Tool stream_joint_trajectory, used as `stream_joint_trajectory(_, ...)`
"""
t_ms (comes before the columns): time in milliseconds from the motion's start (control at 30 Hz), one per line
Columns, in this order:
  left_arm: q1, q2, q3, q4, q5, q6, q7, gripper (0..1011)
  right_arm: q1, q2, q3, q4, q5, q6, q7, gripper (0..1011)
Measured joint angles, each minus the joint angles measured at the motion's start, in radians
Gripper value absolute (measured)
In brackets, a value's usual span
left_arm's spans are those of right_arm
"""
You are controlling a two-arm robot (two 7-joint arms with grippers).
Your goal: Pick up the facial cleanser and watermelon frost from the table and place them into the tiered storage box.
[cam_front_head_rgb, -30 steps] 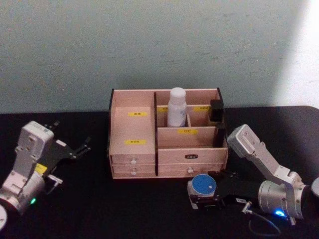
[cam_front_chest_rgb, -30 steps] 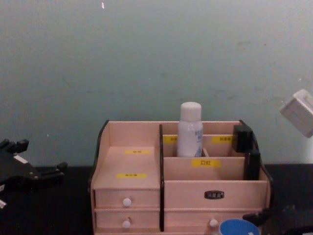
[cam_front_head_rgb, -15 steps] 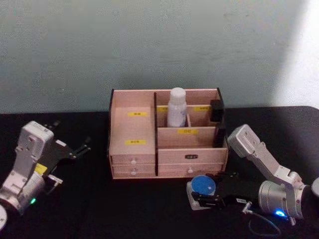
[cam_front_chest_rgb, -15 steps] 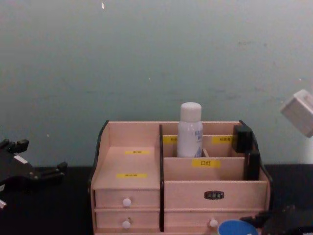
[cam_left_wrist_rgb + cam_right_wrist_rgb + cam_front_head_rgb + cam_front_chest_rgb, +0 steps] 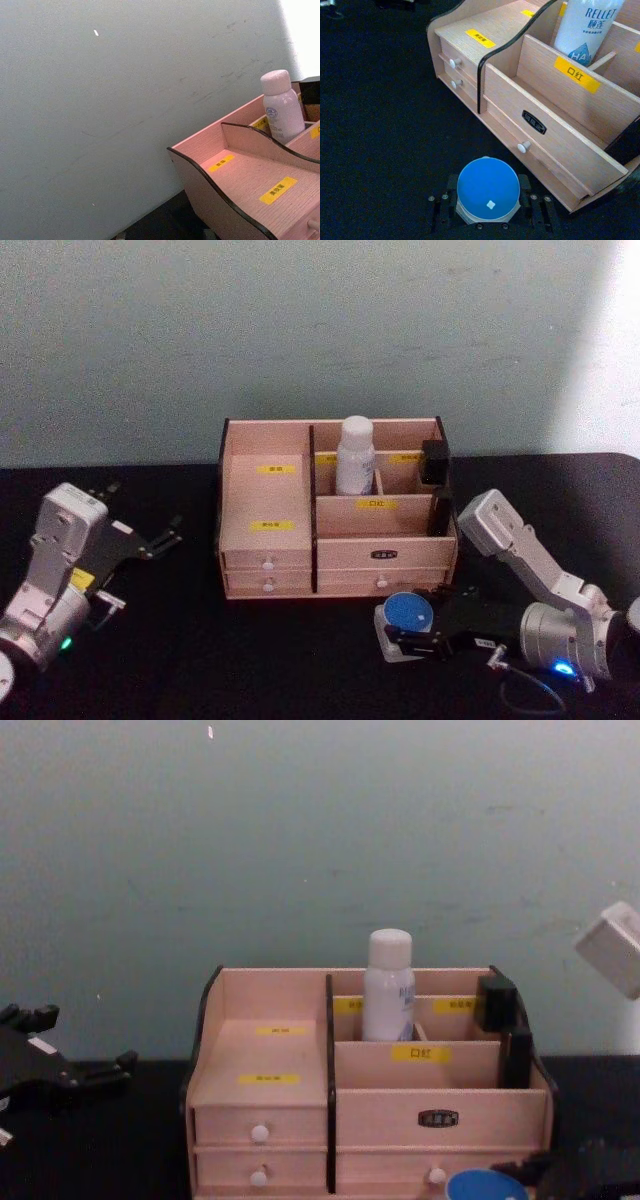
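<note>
In front of the storage box [image 5: 340, 556], near its lower right drawer, the right gripper [image 5: 488, 209] has its jaws clenched on the upper part of a blue-lidded jar [image 5: 408, 610], judged to be the watermelon frost. The grip sits below the lid, presumably for a steady carry. Whether the jar is clear of the table [image 5: 250, 660] cannot be told. A white bottle [image 5: 355, 455], judged the cleanser, stands upright in a rear compartment, so that half appears done. The left gripper [image 5: 140, 537] is parked well left of the box, jaws spread, empty.
</note>
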Motion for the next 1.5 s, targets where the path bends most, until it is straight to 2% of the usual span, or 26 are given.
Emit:
stream_joint_trajectory(233, 0.000, 0.000, 0.000, 0.000, 0.000, 0.000, 0.000, 1001, -0.008, 0.028, 0.011, -0.034, 0.019, -0.002, 0.028, 715)
stream_joint_trajectory(433, 0.000, 0.000, 0.000, 0.000, 0.000, 0.000, 0.000, 1001, -0.005, 0.061, 0.021, -0.083, 0.053, 0.003, 0.058, 715)
stream_joint_trajectory(767, 0.000, 0.000, 0.000, 0.000, 0.000, 0.000, 0.000, 1001, 0.046, 0.064, 0.017, -0.113, 0.083, -0.002, 0.070, 715)
stream_joint_trajectory(1000, 0.000, 0.000, 0.000, 0.000, 0.000, 0.000, 0.000, 1001, 0.116, 0.029, -0.014, -0.082, 0.081, -0.021, 0.070, 715)
stream_joint_trajectory(1200, 0.000, 0.000, 0.000, 0.000, 0.000, 0.000, 0.000, 1001, 0.192, -0.024, -0.052, -0.001, 0.062, -0.027, 0.069, 715)
stream_joint_trajectory(1500, 0.000, 0.000, 0.000, 0.000, 0.000, 0.000, 0.000, 1001, 0.276, -0.100, -0.075, 0.102, 0.054, -0.050, 0.068, 715)
